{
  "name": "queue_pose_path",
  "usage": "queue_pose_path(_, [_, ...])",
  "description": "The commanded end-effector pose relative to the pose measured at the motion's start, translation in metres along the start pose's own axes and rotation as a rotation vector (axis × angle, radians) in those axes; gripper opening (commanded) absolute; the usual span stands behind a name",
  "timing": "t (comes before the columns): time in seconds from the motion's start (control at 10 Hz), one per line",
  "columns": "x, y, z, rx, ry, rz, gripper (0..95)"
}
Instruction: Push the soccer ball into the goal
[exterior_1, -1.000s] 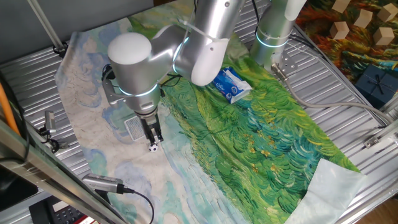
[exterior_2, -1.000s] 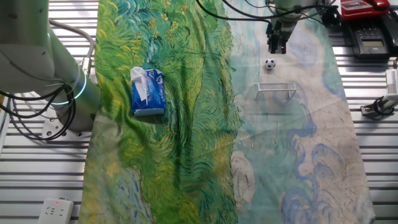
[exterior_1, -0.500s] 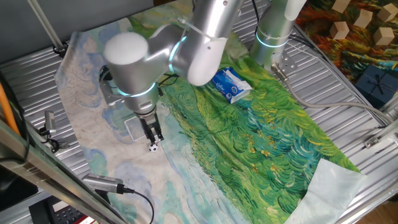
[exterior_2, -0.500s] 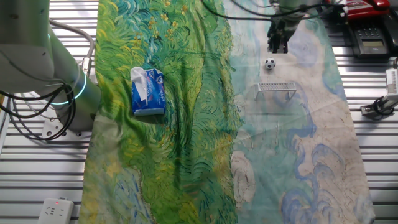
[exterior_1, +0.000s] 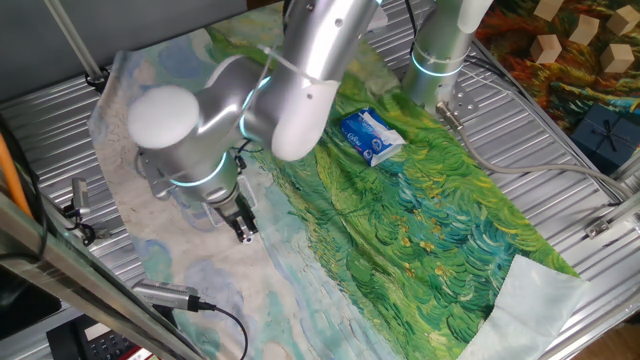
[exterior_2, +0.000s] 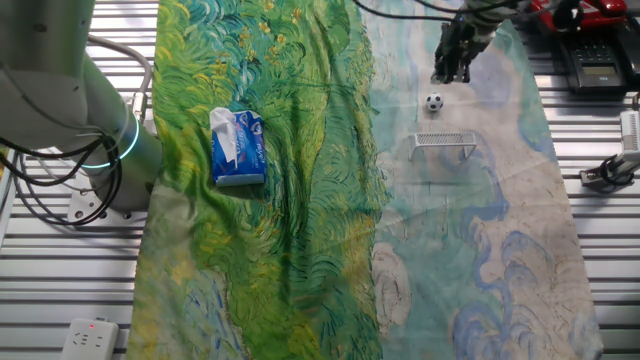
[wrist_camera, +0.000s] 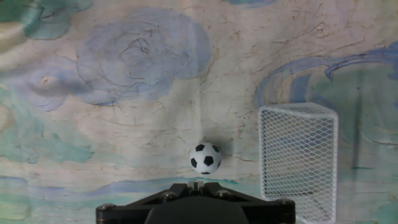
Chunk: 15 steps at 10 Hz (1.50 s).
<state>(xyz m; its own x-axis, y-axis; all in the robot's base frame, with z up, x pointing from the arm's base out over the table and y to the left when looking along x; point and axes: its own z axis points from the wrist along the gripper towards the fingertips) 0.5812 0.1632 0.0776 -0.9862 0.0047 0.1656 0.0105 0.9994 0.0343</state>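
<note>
The soccer ball (wrist_camera: 205, 157), tiny and white with black patches, rests on the pale blue part of the painted cloth. The goal (wrist_camera: 298, 160), a small box of white mesh, stands just right of it in the hand view. In the other fixed view the ball (exterior_2: 433, 102) lies a short way above the goal (exterior_2: 445, 146), apart from it. My gripper (exterior_2: 450, 68) hangs tilted just above the ball, fingers together, holding nothing. In the hand view my gripper (wrist_camera: 195, 185) sits directly in front of the ball. In one fixed view my gripper (exterior_1: 243, 226) points down and the arm covers the goal.
A blue-and-white packet (exterior_2: 237, 147) lies on the green part of the cloth (exterior_2: 280, 200), far from the ball. The robot base (exterior_2: 90, 130) stands at the table's left. A card terminal (exterior_2: 592, 62) and a clamp (exterior_2: 605, 172) sit beyond the cloth's right edge.
The arm has swung and the gripper has tilted, staying in place by the ball. The ball and goal have not moved.
</note>
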Motion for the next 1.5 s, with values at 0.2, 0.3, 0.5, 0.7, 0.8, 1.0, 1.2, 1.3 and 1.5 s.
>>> queue_pose_path(0.2, [0.003,-0.001,0.004,-0.020,-0.012,-0.006,0.0])
queue_pose_path(0.3, [0.002,-0.003,0.013,-0.018,-0.019,-0.003,0.0])
queue_pose_path(0.5, [-0.002,-0.006,0.026,-0.022,-0.036,-0.002,0.0])
queue_pose_path(0.7, [0.003,-0.005,0.032,-0.037,-0.023,-0.012,0.0])
queue_pose_path(0.8, [0.009,-0.004,0.035,-0.039,-0.015,-0.012,0.0])
queue_pose_path(1.0, [0.019,-0.002,0.042,-0.038,-0.009,-0.013,0.0])
queue_pose_path(1.2, [0.021,-0.002,0.048,-0.036,-0.010,-0.012,0.0])
queue_pose_path(1.3, [0.021,-0.002,0.051,-0.035,-0.015,-0.011,0.0])
queue_pose_path(1.5, [0.018,-0.003,0.057,-0.032,-0.040,-0.001,0.0])
